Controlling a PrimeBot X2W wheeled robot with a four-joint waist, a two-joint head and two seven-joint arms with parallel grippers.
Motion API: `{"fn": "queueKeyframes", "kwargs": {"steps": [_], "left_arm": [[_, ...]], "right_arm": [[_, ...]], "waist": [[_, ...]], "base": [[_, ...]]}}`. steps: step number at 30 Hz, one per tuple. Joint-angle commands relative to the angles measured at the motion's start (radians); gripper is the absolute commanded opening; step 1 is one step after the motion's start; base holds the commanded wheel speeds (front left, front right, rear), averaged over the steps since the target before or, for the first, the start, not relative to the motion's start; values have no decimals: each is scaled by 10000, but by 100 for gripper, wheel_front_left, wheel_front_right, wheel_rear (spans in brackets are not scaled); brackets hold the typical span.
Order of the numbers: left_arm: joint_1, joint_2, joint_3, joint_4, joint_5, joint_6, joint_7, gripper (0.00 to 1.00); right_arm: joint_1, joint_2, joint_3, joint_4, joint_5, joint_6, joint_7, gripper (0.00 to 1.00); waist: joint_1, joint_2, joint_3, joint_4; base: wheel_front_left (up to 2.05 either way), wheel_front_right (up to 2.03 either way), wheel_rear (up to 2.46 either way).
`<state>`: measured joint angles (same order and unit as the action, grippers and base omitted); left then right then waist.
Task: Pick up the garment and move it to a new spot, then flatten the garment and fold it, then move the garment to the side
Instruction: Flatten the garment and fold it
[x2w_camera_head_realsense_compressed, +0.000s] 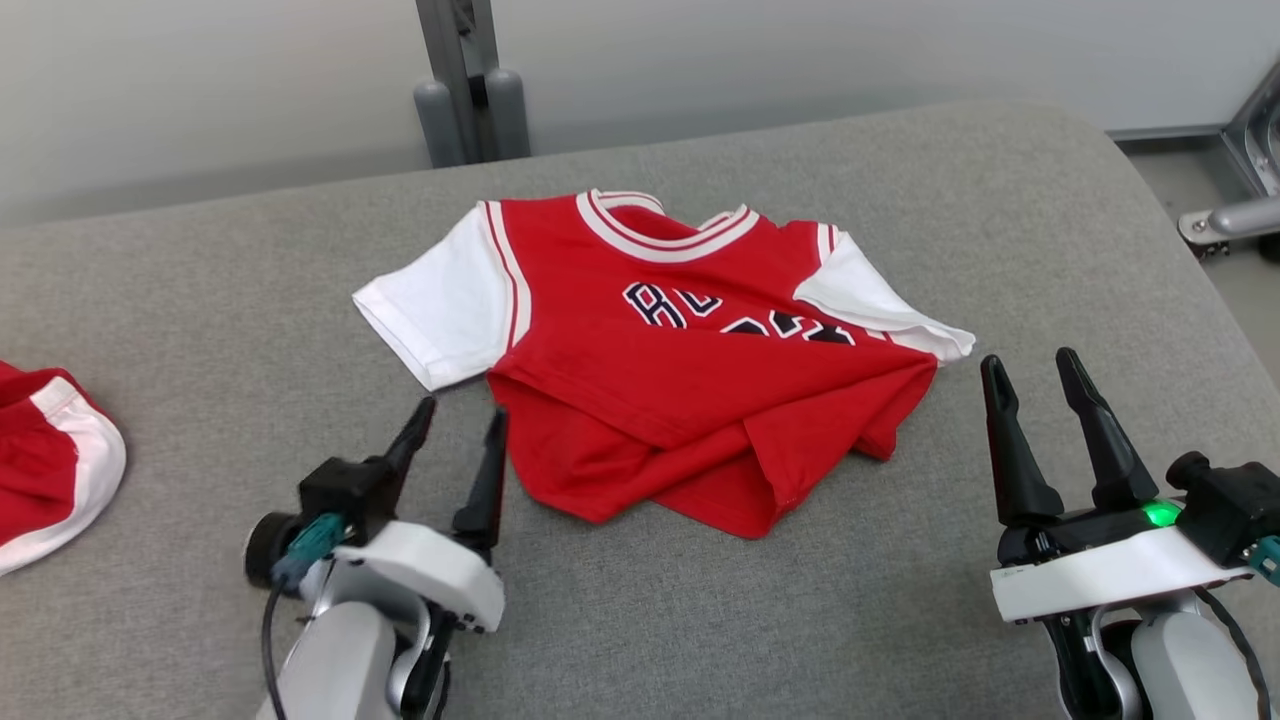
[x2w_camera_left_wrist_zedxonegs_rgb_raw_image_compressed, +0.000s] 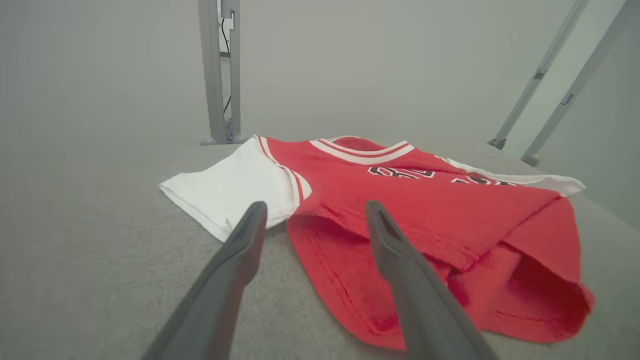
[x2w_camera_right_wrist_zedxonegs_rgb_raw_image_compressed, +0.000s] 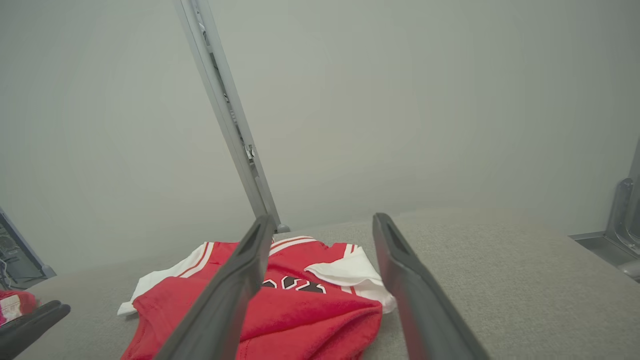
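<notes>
The garment (x2w_camera_head_realsense_compressed: 650, 370) is a small red jersey with white sleeves and dark lettering, lying in the middle of the grey padded table (x2w_camera_head_realsense_compressed: 200, 300). Its lower hem is folded up and rumpled toward the right sleeve. My left gripper (x2w_camera_head_realsense_compressed: 462, 420) stands open just off the garment's lower left corner, apart from it. In the left wrist view the garment (x2w_camera_left_wrist_zedxonegs_rgb_raw_image_compressed: 400, 210) lies right ahead of the spread fingers (x2w_camera_left_wrist_zedxonegs_rgb_raw_image_compressed: 240, 250). My right gripper (x2w_camera_head_realsense_compressed: 1030, 368) is open and empty, a short way right of the garment's right sleeve. The right wrist view has the garment (x2w_camera_right_wrist_zedxonegs_rgb_raw_image_compressed: 300, 305) low between its fingers (x2w_camera_right_wrist_zedxonegs_rgb_raw_image_compressed: 400, 280).
A second red and white cloth (x2w_camera_head_realsense_compressed: 45, 460) lies at the table's left edge. A grey post (x2w_camera_head_realsense_compressed: 465, 80) rises behind the table's far edge. Metal frame parts (x2w_camera_head_realsense_compressed: 1240, 200) stand off the right side. The table's rounded right edge is close to my right arm.
</notes>
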<state>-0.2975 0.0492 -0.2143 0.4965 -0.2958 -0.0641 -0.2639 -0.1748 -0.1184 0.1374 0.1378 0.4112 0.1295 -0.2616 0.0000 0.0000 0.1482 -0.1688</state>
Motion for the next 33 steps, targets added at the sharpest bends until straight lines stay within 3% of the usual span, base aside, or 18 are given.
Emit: {"fn": "queueKeyframes", "kwargs": {"steps": [1, 12, 25, 26, 28, 29, 33], "left_arm": [[-501, 33, -208, 376, 105, -134, -5, 100], [-2973, 32, -980, 3715, 74, -365, 13, 100], [-3745, 32, -1257, 4326, -561, -505, -19, 100], [-3749, 32, -1343, 4364, -635, -531, -19, 96], [-3769, 36, -1538, 4452, -785, -562, -20, 17], [-3791, 33, -1639, 4483, -861, -579, -20, 0], [-3847, 33, -1853, 4582, -1046, -618, -21, 0]], "right_arm": [[-110, 12, -16, -17, -29, 23, -51, 100], [-547, 201, -173, 220, -163, 23, -51, 100], [-706, 392, -427, 423, -278, 22, -52, 100], [-716, 402, -429, 441, -287, 22, -52, 100], [-725, 411, -442, 480, -275, 22, -52, 100], [-730, 414, -450, 496, -284, 24, -52, 100], [-740, 420, -489, 535, -313, 22, -52, 100]], "waist": [[0, 0, 277, -114], [0, 0, 1080, -525], [0, 0, 1264, -619], [0, 0, 1262, -616], [0, 0, 1252, -596], [0, 0, 1247, -582], [0, 0, 1221, -525]], "base": [[0, 0, 0], [0, 0, 0], [0, 0, 0], [0, 0, 0], [0, 0, 0], [0, 0, 0], [0, 0, 0]]}}
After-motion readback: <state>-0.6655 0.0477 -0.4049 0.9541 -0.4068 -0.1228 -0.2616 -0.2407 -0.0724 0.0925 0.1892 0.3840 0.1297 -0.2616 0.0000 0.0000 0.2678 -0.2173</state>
